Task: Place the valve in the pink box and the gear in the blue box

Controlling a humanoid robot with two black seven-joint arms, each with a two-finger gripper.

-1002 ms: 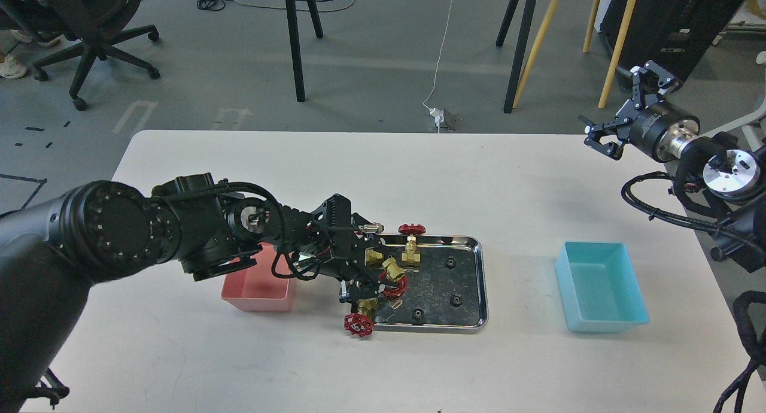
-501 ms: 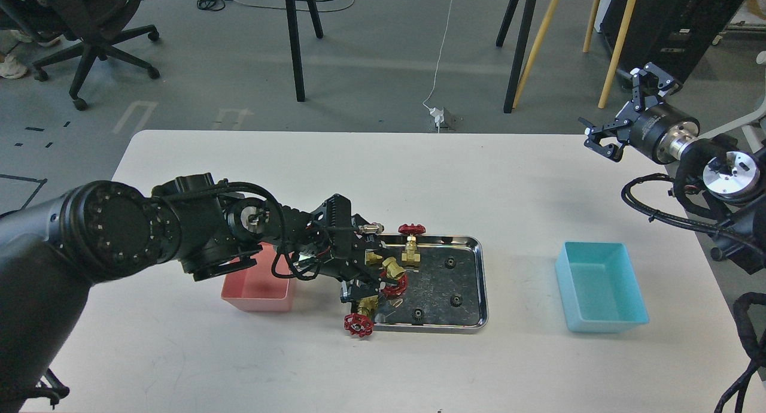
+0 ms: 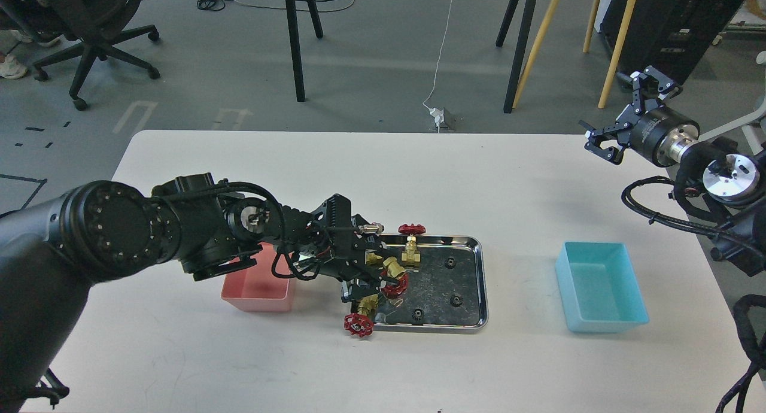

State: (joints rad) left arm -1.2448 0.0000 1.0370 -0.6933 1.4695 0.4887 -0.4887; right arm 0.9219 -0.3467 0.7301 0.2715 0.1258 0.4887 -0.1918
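Note:
A steel tray (image 3: 476,281) at the table's middle holds several brass valves with red handwheels and three small black gears (image 3: 450,262). My left gripper (image 3: 372,274) reaches low over the tray's left end, around a tilted valve (image 3: 392,269); its dark fingers blend together, so open or shut is unclear. Another valve (image 3: 412,245) lies just behind it, and one valve (image 3: 359,320) lies over the tray's front left corner. The pink box (image 3: 257,290) sits left of the tray, partly under my left arm. The blue box (image 3: 601,287) is at the right. My right gripper (image 3: 623,115) is open and empty, raised at the table's far right edge.
Cables of my right arm (image 3: 658,212) hang over the table's right edge. Chair and stand legs are on the floor beyond the table.
My right gripper has drifted slightly down. My left gripper has stayed over the tray; the tilted valve's red wheel has shifted a little.

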